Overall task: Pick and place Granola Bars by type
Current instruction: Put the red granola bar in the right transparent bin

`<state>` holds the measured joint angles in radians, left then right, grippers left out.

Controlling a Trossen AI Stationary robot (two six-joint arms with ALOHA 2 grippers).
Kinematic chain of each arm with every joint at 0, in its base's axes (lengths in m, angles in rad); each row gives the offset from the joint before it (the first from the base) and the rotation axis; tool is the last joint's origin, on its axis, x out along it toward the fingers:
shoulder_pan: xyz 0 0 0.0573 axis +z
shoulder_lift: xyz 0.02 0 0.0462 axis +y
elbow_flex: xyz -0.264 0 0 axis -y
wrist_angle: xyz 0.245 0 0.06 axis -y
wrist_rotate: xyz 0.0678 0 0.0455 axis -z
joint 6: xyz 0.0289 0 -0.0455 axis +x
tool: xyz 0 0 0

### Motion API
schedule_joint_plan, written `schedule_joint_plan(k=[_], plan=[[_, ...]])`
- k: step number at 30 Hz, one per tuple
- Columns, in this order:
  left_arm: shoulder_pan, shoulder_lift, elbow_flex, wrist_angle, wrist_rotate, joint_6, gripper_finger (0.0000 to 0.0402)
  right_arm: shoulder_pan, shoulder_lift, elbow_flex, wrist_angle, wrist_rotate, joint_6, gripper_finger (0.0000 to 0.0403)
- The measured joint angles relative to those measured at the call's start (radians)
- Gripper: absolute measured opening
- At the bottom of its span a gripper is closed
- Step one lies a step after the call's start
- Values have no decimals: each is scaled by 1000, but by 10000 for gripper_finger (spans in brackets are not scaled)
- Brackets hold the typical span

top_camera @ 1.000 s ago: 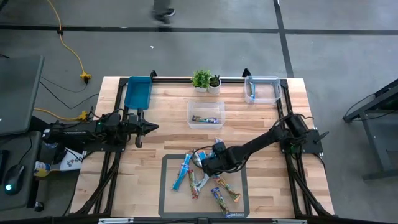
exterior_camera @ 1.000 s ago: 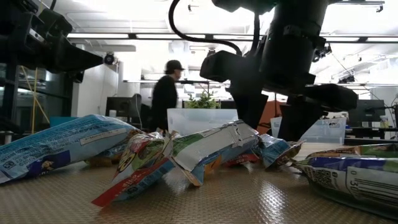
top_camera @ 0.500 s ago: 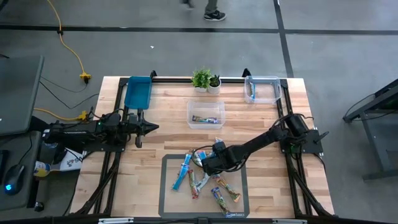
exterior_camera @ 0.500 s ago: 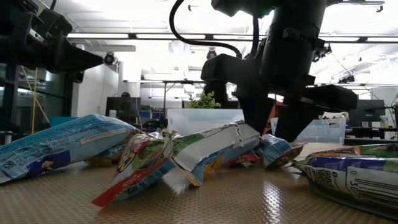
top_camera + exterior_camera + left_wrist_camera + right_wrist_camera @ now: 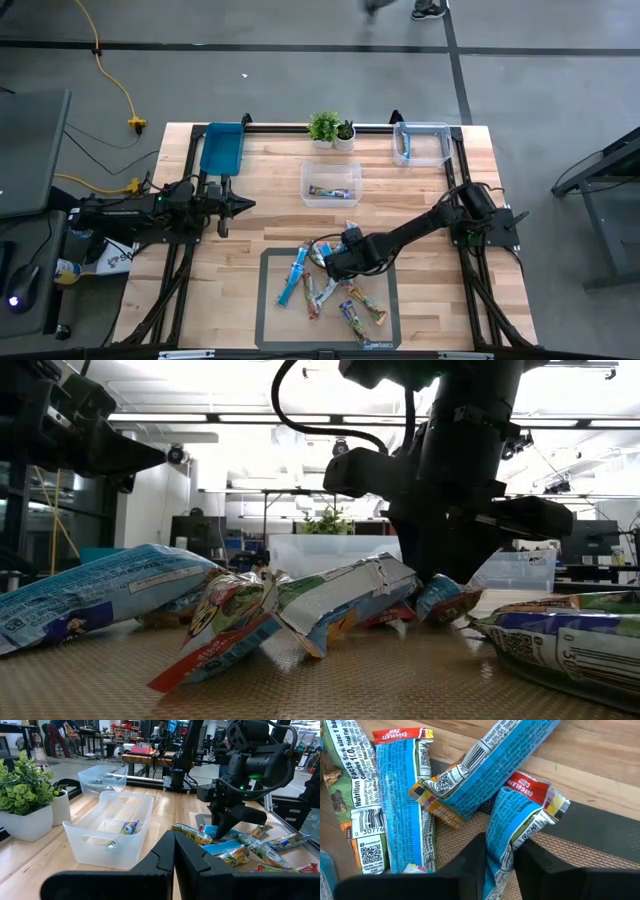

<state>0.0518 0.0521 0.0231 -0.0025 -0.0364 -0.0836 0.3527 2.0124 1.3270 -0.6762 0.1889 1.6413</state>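
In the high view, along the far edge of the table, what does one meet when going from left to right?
Blue tray → two small potted plants → clear bin holding a blue bar.

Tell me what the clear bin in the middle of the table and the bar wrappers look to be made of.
Clear bin: seemingly translucent, frosted plastic; the bar inside shows through its walls. Granola bars: printed foil or plastic film, glossy, with crinkles and crimped ends. The right gripper closes on one blue bar.
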Motion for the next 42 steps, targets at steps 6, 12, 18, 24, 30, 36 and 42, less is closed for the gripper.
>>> schedule_joint_plan(k=[6, 12, 18, 24, 30, 36, 42], plan=[[0, 0, 0, 0, 0, 0, 1, 0, -8, -1, 0, -7, -3, 51], [0, 0, 0, 0, 0, 0, 1, 0, -37, -2, -7, -25, -9, 51], [0, 0, 0, 0, 0, 0, 1, 1, -83, -2, -16, -23, -35, 43], [0, 0, 0, 0, 0, 0, 1, 1, -161, -2, -17, 9, -72, 44], [0, 0, 0, 0, 0, 0, 1, 1, -273, -2, 3, 125, -128, 43], [0, 0, 0, 0, 0, 0, 1, 1, -387, -1, 97, 286, -271, 42], [0, 0, 0, 0, 0, 0, 1, 1, -481, -1, 222, 453, -468, 40]])
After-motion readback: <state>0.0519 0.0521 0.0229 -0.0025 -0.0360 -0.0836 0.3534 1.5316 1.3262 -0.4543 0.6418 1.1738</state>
